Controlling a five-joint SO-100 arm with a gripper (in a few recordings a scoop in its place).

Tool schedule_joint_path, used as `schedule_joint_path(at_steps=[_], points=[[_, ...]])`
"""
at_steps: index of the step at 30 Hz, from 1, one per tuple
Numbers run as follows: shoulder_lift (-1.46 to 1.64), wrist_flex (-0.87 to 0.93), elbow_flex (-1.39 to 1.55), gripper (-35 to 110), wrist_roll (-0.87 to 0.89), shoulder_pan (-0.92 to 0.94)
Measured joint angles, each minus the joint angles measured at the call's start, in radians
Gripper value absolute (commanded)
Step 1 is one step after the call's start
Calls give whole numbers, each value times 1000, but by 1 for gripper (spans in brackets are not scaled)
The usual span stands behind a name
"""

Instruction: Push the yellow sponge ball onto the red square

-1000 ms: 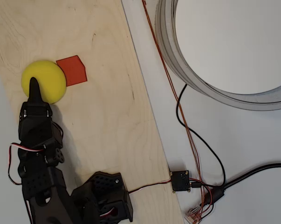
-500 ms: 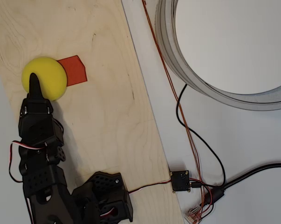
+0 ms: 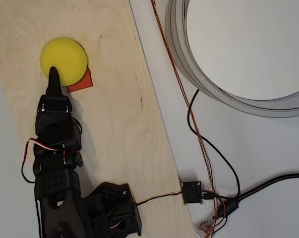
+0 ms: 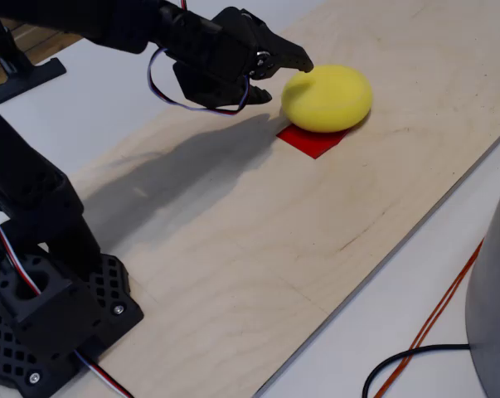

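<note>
Covering most of the red square (image 3: 81,83), the yellow sponge ball (image 3: 64,60) touches partly open jaws.

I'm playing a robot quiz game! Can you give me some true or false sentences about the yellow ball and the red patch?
1. The yellow sponge ball covers part of the red square. True.
2. The ball sits on bare white table. False: it rests on the wooden board.
3. The tool tip is at the ball's edge. True.
4. The tool grips the ball between its fingers. False: its partly open tip only meets the ball's side.
5. The whole square is hidden. False: a piece still shows.
</note>
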Motion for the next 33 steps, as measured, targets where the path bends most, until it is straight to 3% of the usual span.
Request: schedule_joint_path(at_steps=[11,24,33], points=[[-18,-43,40,25,32,18],[179,-43,167,24,94,-25],[268,-38,129,24,-29,-14]])
